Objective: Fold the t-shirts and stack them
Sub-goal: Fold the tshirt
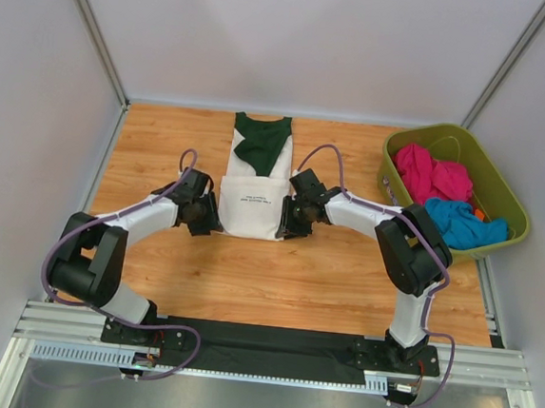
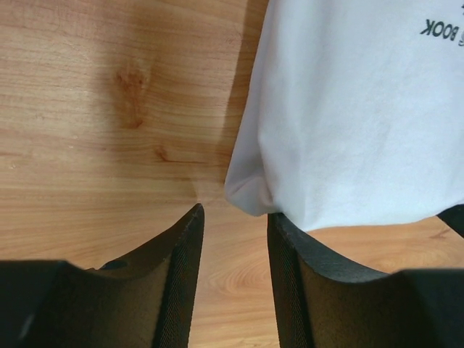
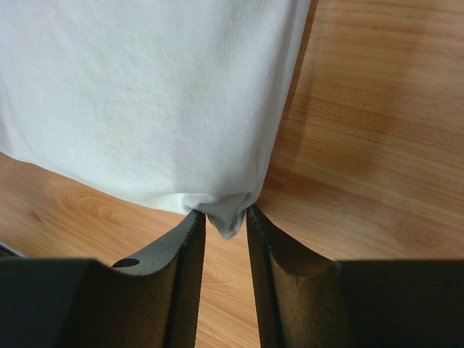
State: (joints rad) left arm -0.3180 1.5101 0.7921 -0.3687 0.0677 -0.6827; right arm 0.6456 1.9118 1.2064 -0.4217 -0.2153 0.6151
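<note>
left fingers (image 1: 200, 219) (image 2: 185, 246) are sitting low at the left side of the white t-shirt (image 1: 253, 207) (image 2: 348, 109) (image 3: 145, 94), about mid-surface (image 1: 164, 137). In the left wrist view they are standing apart with only bare wood showing between them. The shirt's rounded corner is lying just ahead of the right-hand finger, and contact is too close to call.

White t-shirt is lying flat in the middle of the surface with small black print facing up, its long axis running from near to far. Dark green t-shirt (image 1: 260, 146) is lying bunched over its far end, close to the middle of the far edge.

right fingers (image 1: 288, 220) (image 3: 190, 239) are sitting at the shirt's right side, opposite the left pair. In the right wrist view they are pinching the shirt's corner, a small tip of cloth poking out between the tips.

Olive-green basket (image 1: 497, 173) is sitting at the far right corner, right beside the right arm. It is holding a pink t-shirt (image 1: 428, 172) toward the far side and a blue t-shirt (image 1: 462, 223) toward the near side.
</note>
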